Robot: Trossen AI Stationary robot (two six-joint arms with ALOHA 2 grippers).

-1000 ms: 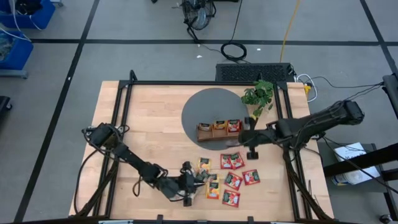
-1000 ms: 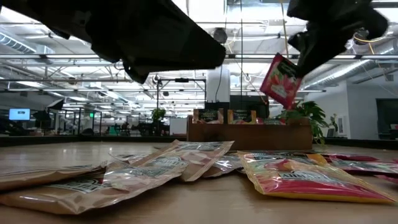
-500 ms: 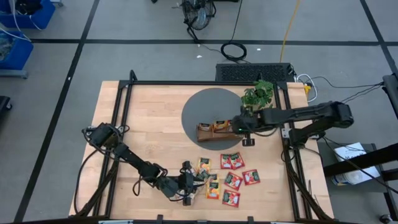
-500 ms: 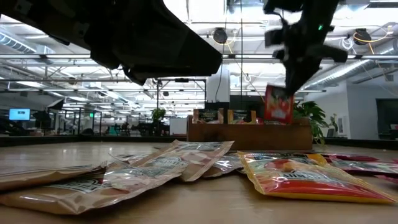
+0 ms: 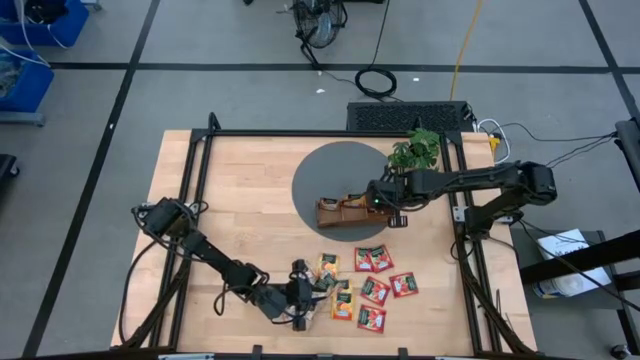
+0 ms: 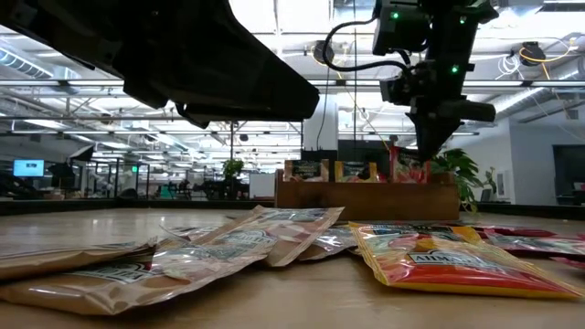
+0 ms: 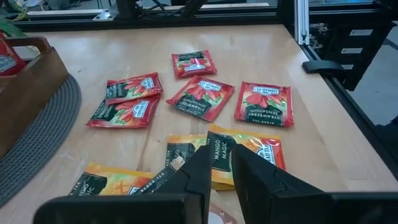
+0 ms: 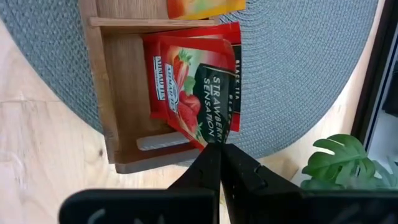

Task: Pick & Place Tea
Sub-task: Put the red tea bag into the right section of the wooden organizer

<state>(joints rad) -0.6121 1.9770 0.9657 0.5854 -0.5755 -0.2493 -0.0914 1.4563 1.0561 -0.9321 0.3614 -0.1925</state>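
Right gripper (image 8: pixel 219 148) pinches the red packet (image 8: pixel 202 93) by its edge over the tray (image 8: pixel 106 93); light, floppy, slick, so keep hold of the edge. Left gripper (image 7: pixel 219 177) nearly closed, empty.

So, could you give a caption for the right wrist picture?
Right fingers lower a red tea packet into the wooden tray.

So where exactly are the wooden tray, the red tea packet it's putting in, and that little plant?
wooden tray (image 6: pixel 366 199): low view, its front wall.
red strawberry tea packet (image 8: pixel 202 93): right wrist view, middle of its printed face.
plant (image 5: pixel 415 152): high view, its leaves.
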